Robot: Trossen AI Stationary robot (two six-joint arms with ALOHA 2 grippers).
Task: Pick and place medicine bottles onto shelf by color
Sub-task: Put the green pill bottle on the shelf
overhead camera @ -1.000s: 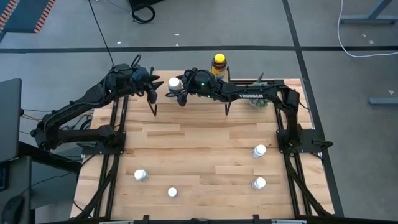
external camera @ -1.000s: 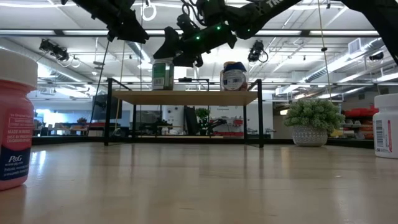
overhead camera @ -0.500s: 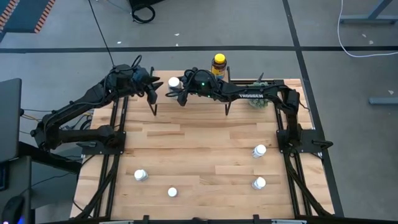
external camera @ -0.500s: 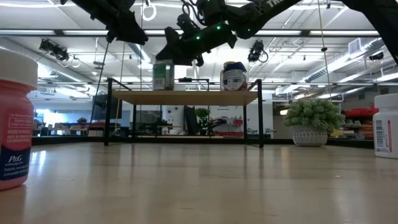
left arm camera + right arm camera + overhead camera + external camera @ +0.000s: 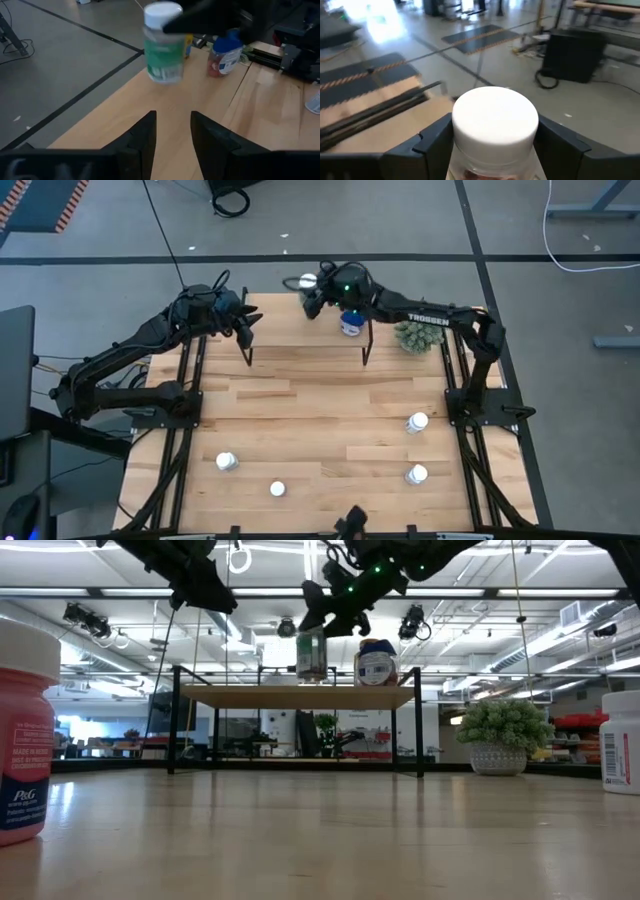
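Closest to the low camera stood the pink-labelled bottle, well in front of the shelf, with another white bottle off at the opposite side. From above, four white-capped bottles sat on the tabletop well short of the shelf: one, a second, a third and a fourth.

Farther back, the shelf stood at the table's far edge on thin black legs. The squat blue-lidded bottle rested on it, toward its plant-side end. The potted plant sat just beside that end of the shelf.

The left gripper hung above the shelf's other end, its fingers a little apart with nothing between them.

The right gripper was raised over the shelf's far edge, its fingers clamped on either side of a green-labelled white-capped bottle. That bottle hung clear above the shelf top, next to the blue-lidded one in the low view.
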